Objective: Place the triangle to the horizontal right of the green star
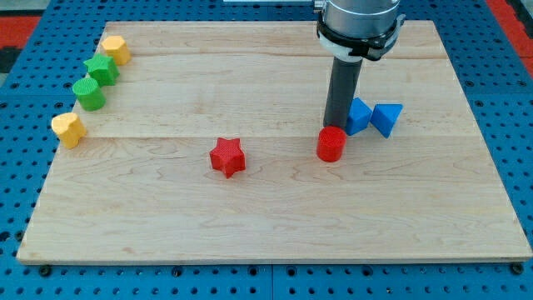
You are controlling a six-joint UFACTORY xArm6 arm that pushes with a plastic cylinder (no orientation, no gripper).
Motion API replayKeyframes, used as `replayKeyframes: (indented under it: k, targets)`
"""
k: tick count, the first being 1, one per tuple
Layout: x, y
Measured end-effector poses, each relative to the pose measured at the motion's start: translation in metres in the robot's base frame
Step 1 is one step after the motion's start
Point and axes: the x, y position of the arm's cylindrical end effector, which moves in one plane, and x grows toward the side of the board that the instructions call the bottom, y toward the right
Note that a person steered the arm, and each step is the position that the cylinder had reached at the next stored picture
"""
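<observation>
The blue triangle (pixel 387 118) lies at the board's right, touching a second blue block (pixel 359 115) of unclear shape on its left. The green star (pixel 102 68) sits at the far left near the view's top. My tip (pixel 340 127) stands just left of the second blue block and directly behind a red cylinder (pixel 331 144), touching or nearly touching both. The tip is about one block's width left of the triangle and far right of the green star.
A green cylinder (pixel 89 93) sits just below the green star. A yellow block (pixel 115 49) lies above the star and another yellow block (pixel 68 129) at the left edge. A red star (pixel 226 157) lies mid-board. The wooden board (pixel 275 233) rests on a blue pegboard.
</observation>
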Motion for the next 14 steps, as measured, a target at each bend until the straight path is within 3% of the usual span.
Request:
replayKeyframes:
  k: [3,5,6,7,8,10,11,12,14]
  targets:
    - [0.01,0.055]
    - [-0.023,0.065]
    - [-0.016,0.073]
    - [0.026,0.075]
    - [0.018,0.086]
    - [-0.06,0.122]
    - [-0.066,0.156]
    - [-0.019,0.163]
    - [-0.082,0.207]
